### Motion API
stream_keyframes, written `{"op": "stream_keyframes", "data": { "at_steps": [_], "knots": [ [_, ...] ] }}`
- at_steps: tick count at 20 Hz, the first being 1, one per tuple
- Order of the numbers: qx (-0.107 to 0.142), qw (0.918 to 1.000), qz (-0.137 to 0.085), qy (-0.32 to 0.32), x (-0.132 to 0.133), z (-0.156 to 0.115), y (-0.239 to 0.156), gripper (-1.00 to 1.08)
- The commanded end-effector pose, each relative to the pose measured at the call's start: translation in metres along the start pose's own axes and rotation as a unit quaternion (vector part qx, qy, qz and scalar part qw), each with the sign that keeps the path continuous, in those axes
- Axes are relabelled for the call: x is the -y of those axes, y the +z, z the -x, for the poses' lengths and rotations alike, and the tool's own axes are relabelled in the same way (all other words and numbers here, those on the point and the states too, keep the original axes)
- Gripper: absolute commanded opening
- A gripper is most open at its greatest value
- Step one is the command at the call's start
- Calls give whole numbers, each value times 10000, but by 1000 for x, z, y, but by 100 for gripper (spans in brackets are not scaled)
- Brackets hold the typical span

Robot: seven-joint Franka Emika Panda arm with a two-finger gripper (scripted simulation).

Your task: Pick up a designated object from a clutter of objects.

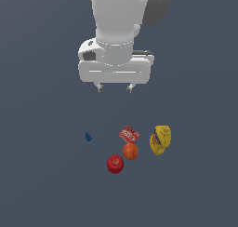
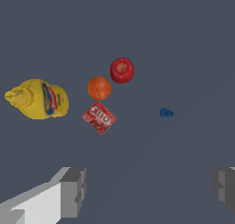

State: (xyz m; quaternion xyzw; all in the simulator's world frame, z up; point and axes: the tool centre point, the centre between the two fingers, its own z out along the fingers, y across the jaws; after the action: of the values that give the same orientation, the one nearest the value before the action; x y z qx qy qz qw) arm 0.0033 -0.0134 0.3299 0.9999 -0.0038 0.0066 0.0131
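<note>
The small flat red box (image 1: 129,134) with white lettering lies on the grey floor, touching the orange fruit (image 1: 130,151) in front of it. It shows face up in the wrist view (image 2: 99,117). My gripper (image 1: 114,88) hangs high above the floor, behind the clutter and a little toward the exterior view's left of the box. Its jaws are wide open and empty; the fingertips (image 2: 73,191) frame the wrist view with nothing between them.
A red apple (image 1: 115,163) sits in front of the orange. A yellow bottle (image 1: 160,139) with a blue-red label lies on the exterior view's right of the box. A tiny blue piece (image 1: 88,137) lies on the exterior view's left.
</note>
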Motion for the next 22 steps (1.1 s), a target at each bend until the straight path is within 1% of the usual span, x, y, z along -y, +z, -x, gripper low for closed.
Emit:
{"op": "stream_keyframes", "data": {
  "at_steps": [1, 4, 10, 16, 22],
  "knots": [
    [0, 10000, 0, 0, 0, 0, 0, 100],
    [-7, 10000, -13, 38, -5, -1, -1, 100],
    [-42, 9997, -74, 221, -26, -3, -9, 100],
    [-40, 9998, -68, 170, -25, -4, -6, 100],
    [-32, 9999, -42, -146, -19, -10, 14, 100]
  ]
}}
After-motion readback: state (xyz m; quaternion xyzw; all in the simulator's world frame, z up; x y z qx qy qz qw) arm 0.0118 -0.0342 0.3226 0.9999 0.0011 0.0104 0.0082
